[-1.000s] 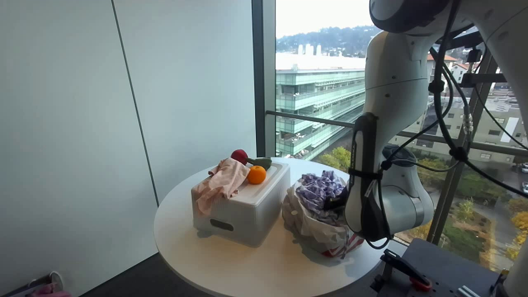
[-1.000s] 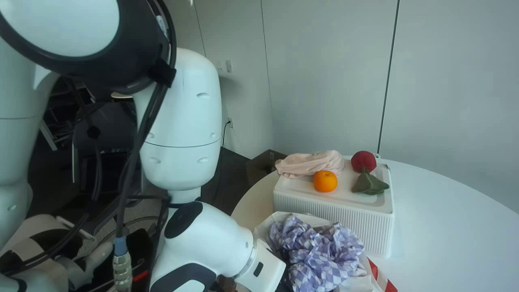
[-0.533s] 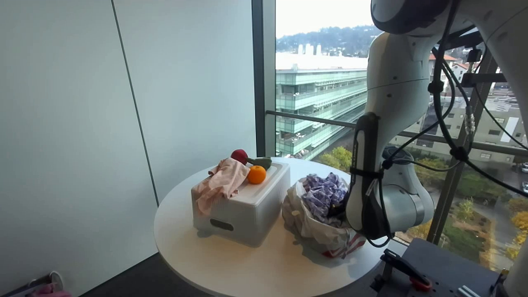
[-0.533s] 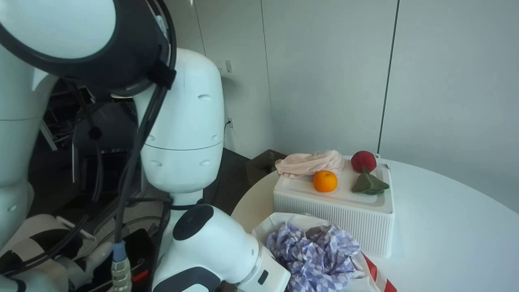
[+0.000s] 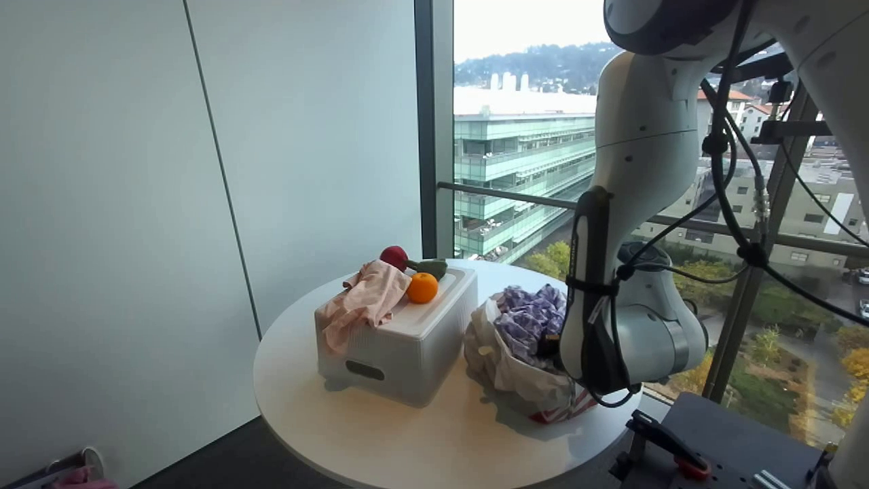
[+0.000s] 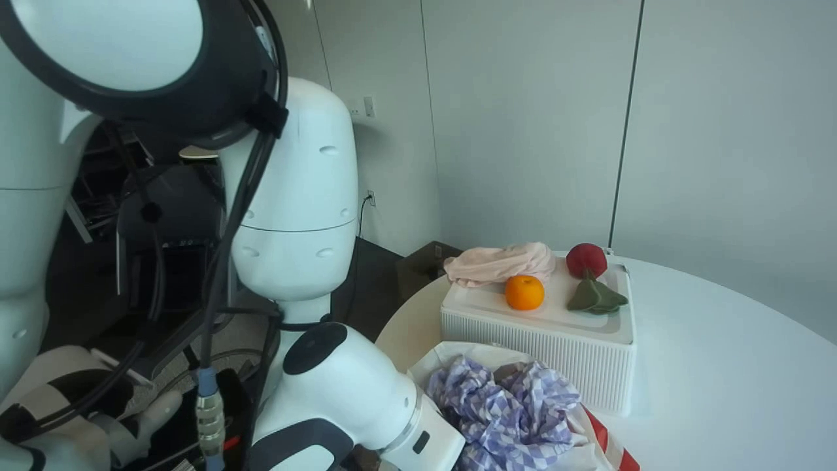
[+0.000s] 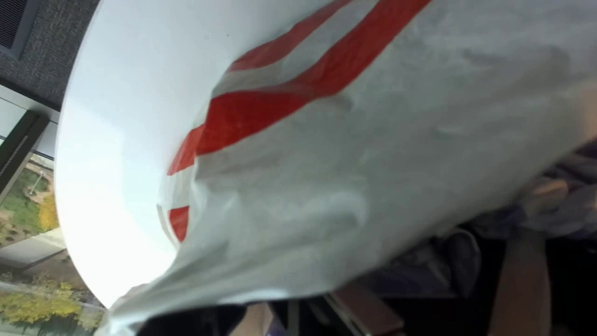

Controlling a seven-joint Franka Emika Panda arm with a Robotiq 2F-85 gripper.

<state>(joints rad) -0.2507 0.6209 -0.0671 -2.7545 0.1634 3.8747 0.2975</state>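
Note:
A crumpled purple-and-white checked cloth [image 5: 526, 318] [image 6: 497, 412] lies in the mouth of a white plastic bag [image 5: 499, 363] [image 6: 451, 352] with red stripes. My gripper [image 5: 548, 343] reaches into the bag from the arm's side and is partly hidden by cloth and arm. Close up in the wrist view, the bag's side [image 7: 289, 186] covers most of the picture. Below its rim, dim and blurred, my gripper [image 7: 443, 284] stands with its fingers [image 7: 366, 310] apart, dark purple cloth [image 7: 410, 275] around and between them. The fingertips are partly hidden.
Beside the bag on the round white table [image 5: 380, 441] stands a white box [image 5: 387, 380] [image 6: 543, 343]. On its lid are a pink cloth [image 5: 370, 299], an orange [image 5: 422, 288] [image 6: 524, 292], and a red ball-like item [image 6: 586, 260] with a green part [image 6: 596, 297]. A window lies behind.
Within the bag the purple cloth has shifted toward the arm and settled slightly lower. The arm has shifted slightly, and a brownish finger part now shows beside the cloth in an exterior view.

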